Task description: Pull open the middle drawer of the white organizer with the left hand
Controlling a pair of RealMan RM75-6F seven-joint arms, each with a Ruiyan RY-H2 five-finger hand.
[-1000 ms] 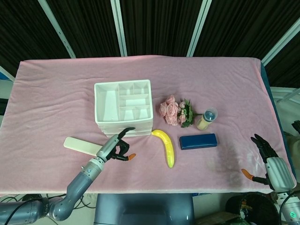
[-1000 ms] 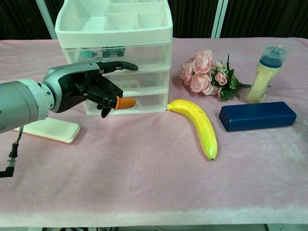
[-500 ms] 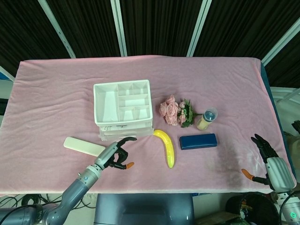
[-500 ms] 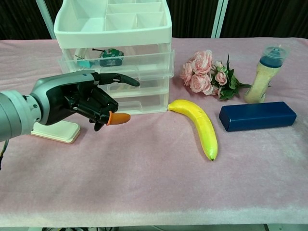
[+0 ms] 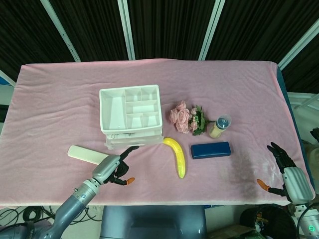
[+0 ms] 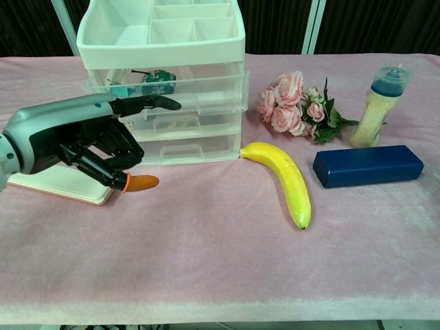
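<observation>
We see the white organizer [image 6: 162, 75] standing on the pink-covered desk [image 5: 60, 99], left of centre, with our left hand [image 6: 75, 141] at about seven o'clock from it in the head view, in front of the drawers. Its top drawer [image 6: 185, 89] sticks out a little past the drawers below it, and small toys show through its clear front. One of the fingers [image 6: 148, 103] reaches toward that drawer front while the others curl in on nothing; we cannot tell whether the tip touches the plastic. We judge the organizer to be light, thin, stiff plastic, smooth and a bit slippery, so a hard tug could drag the whole stack across the cloth or tip it forward. The best hold looks to be the lip along the drawer's front edge, near its middle, hooked from above or below and drawn straight out toward six o'clock. Our right hand [image 5: 286, 172] lies with fingers spread and holding nothing at the desk's four o'clock corner, well apart from the banana [image 6: 282, 175].
</observation>
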